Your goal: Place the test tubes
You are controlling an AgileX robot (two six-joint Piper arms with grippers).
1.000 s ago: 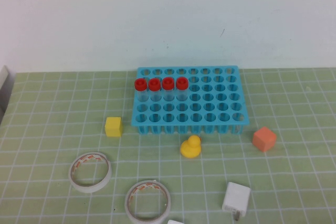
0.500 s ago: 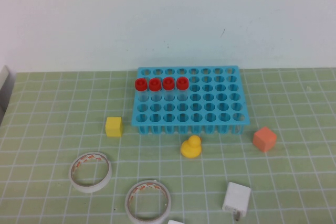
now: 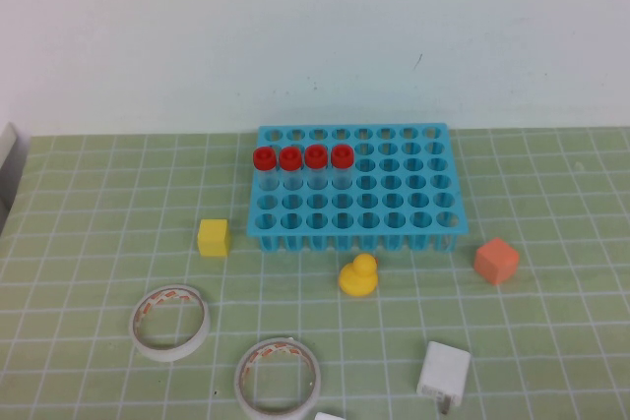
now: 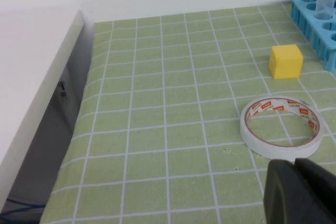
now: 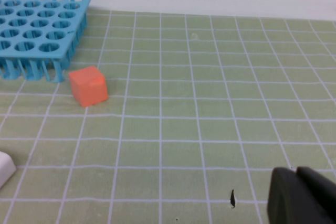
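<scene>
From above, the blue rack (image 3: pixel 356 243) stands at the middle of the green gridded worktop (image 3: pixel 551 341). Four red-capped test tubes (image 3: pixel 315 156) stand upright side by side in its left half; I cannot tell which row. Taking the rack as centre, a yellow cube (image 3: pixel 214 237) lies at 8 o'clock, a yellow duck (image 3: pixel 358 274) at 6 and an orange cube (image 3: pixel 496 261) at 4. Two tape rolls (image 3: pixel 169 322) and a white adapter (image 3: pixel 443 372) lie nearer the robot. From the left wrist, the left pincer (image 4: pixel 295 167) is closed and empty above the worktop, near one tape roll, with the yellow cube and rack corner beyond. From the right wrist, the right pincer (image 5: pixel 296 176) is closed on nothing, well apart from the orange cube.
</scene>
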